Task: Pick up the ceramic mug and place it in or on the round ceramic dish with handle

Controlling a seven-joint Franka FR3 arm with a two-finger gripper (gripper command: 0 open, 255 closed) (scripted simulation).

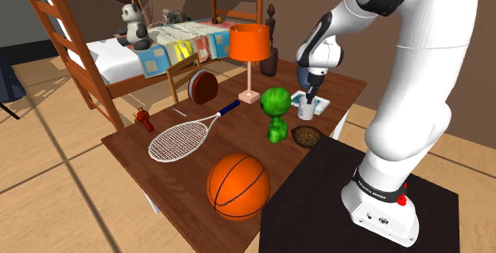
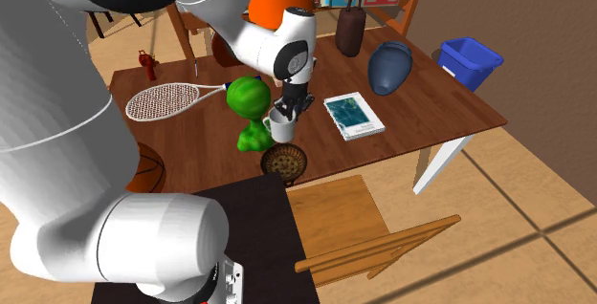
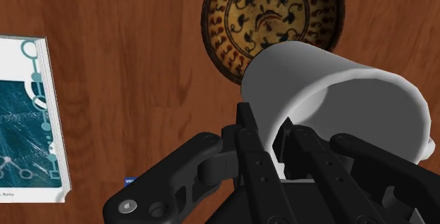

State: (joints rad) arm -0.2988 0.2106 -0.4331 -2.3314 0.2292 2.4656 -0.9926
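Dark wooden worktop (image 2: pixel 431 101) carries the patterned dish (image 3: pixel 271 18), and just beside it the white mug (image 3: pixel 331 96) hangs, seemingly clear of the wood, with the tool (image 3: pixel 268 127) clamped on one wall, so it may pivot, slip, or clip the dish's rim.

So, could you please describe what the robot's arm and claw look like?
The arm is glossy white with rounded links and dark joints. A black band with white lettering rings its base, beside a small red button. The claw is all black, its two fingers dotted with small round holes.
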